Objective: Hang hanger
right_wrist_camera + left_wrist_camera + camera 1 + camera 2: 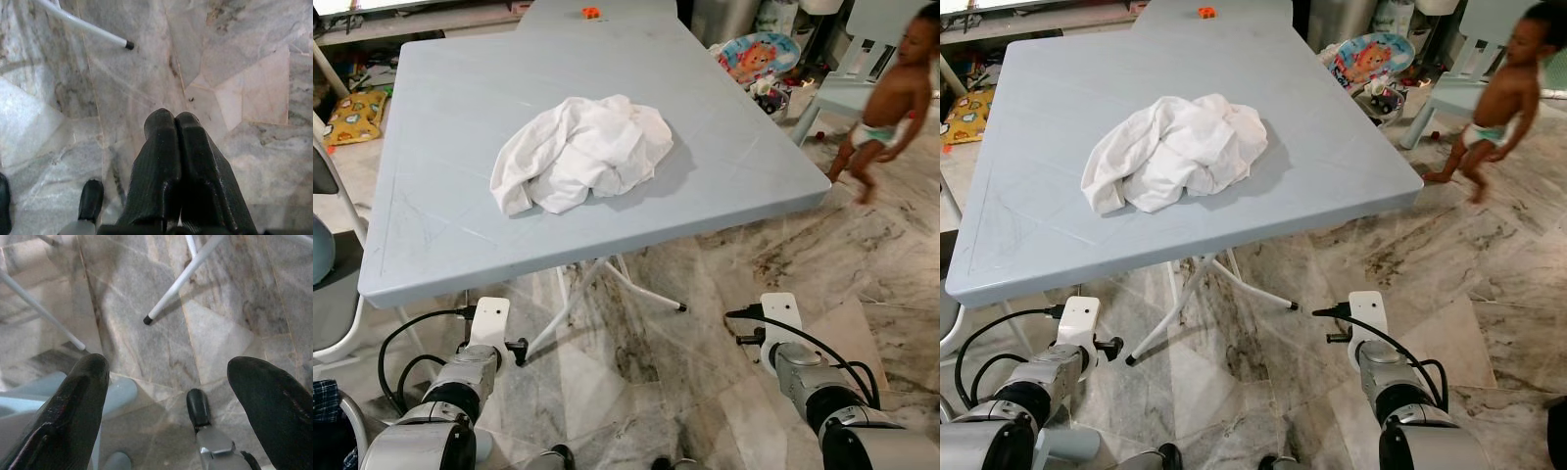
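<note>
Left eye view had a white cloth (582,152) at table (450,108) centre; left gripper (168,382) hung spread, right gripper (176,120) pressed closed, at 6 o'clock.

Grey-blue folding table (440,235) on marble floor (783,264), crumpled white cloth (582,152) at centre, small orange object (591,12) at far edge

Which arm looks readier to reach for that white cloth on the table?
Probably the left. The crumpled white cloth lies slightly toward the robot's left, and the left pincer hangs open, while the right pincer is shut. Both hang below the table.
</note>
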Robot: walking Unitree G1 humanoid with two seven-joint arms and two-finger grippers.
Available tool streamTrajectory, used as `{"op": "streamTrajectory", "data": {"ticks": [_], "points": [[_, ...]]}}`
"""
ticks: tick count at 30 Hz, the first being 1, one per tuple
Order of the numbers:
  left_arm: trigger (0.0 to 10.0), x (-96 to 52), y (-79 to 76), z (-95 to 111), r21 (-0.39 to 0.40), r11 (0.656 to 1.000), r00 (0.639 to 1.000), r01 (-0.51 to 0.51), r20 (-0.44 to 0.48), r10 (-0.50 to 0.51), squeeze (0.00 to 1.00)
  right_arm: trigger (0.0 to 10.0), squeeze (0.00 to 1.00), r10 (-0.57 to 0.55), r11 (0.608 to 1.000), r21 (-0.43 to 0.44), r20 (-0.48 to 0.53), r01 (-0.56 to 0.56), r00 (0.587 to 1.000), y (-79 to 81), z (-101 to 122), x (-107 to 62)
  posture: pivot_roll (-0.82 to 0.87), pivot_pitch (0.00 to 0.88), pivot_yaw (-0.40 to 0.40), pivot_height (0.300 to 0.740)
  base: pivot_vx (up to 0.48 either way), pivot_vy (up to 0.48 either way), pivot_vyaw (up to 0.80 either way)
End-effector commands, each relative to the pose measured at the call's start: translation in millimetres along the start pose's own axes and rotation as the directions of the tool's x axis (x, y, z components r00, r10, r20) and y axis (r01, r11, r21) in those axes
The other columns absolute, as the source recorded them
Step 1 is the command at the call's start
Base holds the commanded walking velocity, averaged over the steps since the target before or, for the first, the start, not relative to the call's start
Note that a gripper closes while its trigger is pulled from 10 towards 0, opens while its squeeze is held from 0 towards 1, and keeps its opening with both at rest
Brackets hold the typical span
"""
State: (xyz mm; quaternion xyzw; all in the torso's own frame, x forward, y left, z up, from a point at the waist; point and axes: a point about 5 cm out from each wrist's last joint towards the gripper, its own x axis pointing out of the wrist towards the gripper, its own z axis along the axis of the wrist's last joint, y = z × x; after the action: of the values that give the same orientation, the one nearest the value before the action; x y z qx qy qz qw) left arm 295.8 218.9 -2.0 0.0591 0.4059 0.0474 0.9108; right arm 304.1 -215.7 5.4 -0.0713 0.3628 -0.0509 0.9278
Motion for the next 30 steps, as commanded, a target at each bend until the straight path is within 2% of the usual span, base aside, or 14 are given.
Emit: {"op": "streamTrajectory", "data": {"ticks": [1, 5, 9, 11, 13, 14, 15, 18, 20, 23, 24, 25, 27, 30], "points": [[10.0, 0.0, 2.8, -7, 0.003, 1.0, 1.0, -0.005, -0.027, 0.005, 0.0, 10.0, 0.0, -0.013, 1.0, -0.001, -0.03, 0.013, 0.999, -2.7, -8, -0.4, -0.03, 0.15, -0.038, 0.74, 0.0, 0.0, 0.0], [10.0, 0.2, -13.7, 2, 0.101, 0.993, 0.998, 0.067, 0.006, -0.068, 0.0, 10.0, 0.0, -0.021, 0.999, -0.031, 0.02, 0.022, 1.0, -9.0, 7, -0.4, -0.01, 0.149, -0.033, 0.74, 0.0, 0.0, 0.0], [10.0, -0.2, -21.6, -1, 0.132, 0.987, 0.995, 0.091, 0.017, -0.094, 0.0, 10.0, 0.0, 0.008, 1.0, -0.023, 0.039, -0.007, 0.999, -11.5, 12, -0.8, -0.01, 0.154, -0.023, 0.74, 0.0, 0.0, 0.0], [10.0, -1.7, -23.7, -2, 0.146, 0.985, 0.994, 0.089, 0.05, -0.097, 0.0, 10.0, 0.0, 0.021, 1.0, -0.019, 0.052, -0.02, 0.998, -14.3, 15, -1.4, -0.01, 0.162, -0.018, 0.74, 0.0, 0.0, 0.0], [10.0, -8.7, -27.8, 7, 0.159, 0.985, 0.98, 0.073, 0.172, -0.1, 0.0, 10.0, 0.0, 0.051, 0.999, -0.001, 0.075, -0.052, 0.996, -14.3, 18, -2.4, -0.01, 0.17, -0.02, 0.74, 0.0, 0.0, 0.0], [10.0, -8.7, -27.8, 7, 0.159, 0.985, 0.98, 0.073, 0.172, -0.1, 0.0, 10.0, 0.0, 0.051, 0.999, -0.001, 0.075, -0.052, 0.996, -14.3, 18, -2.4, -0.01, 0.17, -0.02, 0.74, 0.0, 0.0, 0.0], [10.0, -15.6, -29.6, 15, 0.146, 0.988, 0.961, 0.054, 0.26, -0.091, 0.0, 10.0, 0.0, 0.073, 0.997, 0.0, 0.09, -0.074, 0.993, -12.7, 20, -3.1, -0.01, 0.174, -0.021, 0.74, 0.0, 0.0, 0.0], [10.0, -30.4, -36.9, 27, 0.169, 0.984, 0.925, 0.057, 0.362, -0.116, 0.0, 10.0, 0.0, 0.107, 0.994, -0.004, 0.104, -0.108, 0.989, -8.3, 19, -5.0, -0.01, 0.18, -0.019, 0.74, 0.0, 0.0, 0.0], [10.0, -35.9, -41.2, 29, 0.173, 0.983, 0.915, 0.067, 0.382, -0.13, 0.0, 10.0, 0.0, 0.123, 0.992, -0.006, 0.106, -0.123, 0.987, -6.4, 18, -6.0, -0.01, 0.18, -0.019, 0.74, 0.0, 0.0, 0.0], [10.0, -55.4, -56.0, 37, 0.151, 0.98, 0.884, 0.133, 0.429, -0.186, 0.0, 10.0, 0.0, 0.142, 0.989, 0.012, 0.155, -0.145, 0.978, -1.6, 20, -14.2, -0.01, 0.185, -0.014, 0.74, 0.0, 0.0, 0.0], [10.0, -55.4, -56.0, 37, 0.151, 0.98, 0.884, 0.133, 0.429, -0.186, 0.0, 10.0, 0.0, 0.142, 0.989, 0.012, 0.155, -0.145, 0.978, -1.6, 20, -14.2, -0.01, 0.185, -0.014, 0.74, 0.0, 0.0, 0.0], [10.0, -70.1, -62.5, 45, 0.16, 0.977, 0.846, 0.139, 0.494, -0.201, 0.0, 10.0, 0.0, 0.151, 0.987, 0.031, 0.199, -0.161, 0.968, 0.4, 24, -21.9, -0.01, 0.187, -0.013, 0.74, 0.0, 0.0, 0.0], [10.0, -83.2, -65.5, 53, 0.163, 0.979, 0.812, 0.126, 0.55, -0.196, 0.0, 10.0, 0.0, 0.157, 0.982, 0.065, 0.248, -0.178, 0.956, 1.4, 30, -29.8, -0.01, 0.189, -0.013, 0.74, 0.0, 0.0, 0.0], [10.0, -99.6, -69.2, 64, 0.181, 0.976, 0.746, 0.121, 0.632, -0.21, 0.0, 10.0, 0.0, 0.277, 0.957, -0.009, 0.312, -0.289, 0.909, 13.1, 41, -44.5, -0.01, 0.19, -0.014, 0.74, 0.0, 0.0, 0.0]]}}
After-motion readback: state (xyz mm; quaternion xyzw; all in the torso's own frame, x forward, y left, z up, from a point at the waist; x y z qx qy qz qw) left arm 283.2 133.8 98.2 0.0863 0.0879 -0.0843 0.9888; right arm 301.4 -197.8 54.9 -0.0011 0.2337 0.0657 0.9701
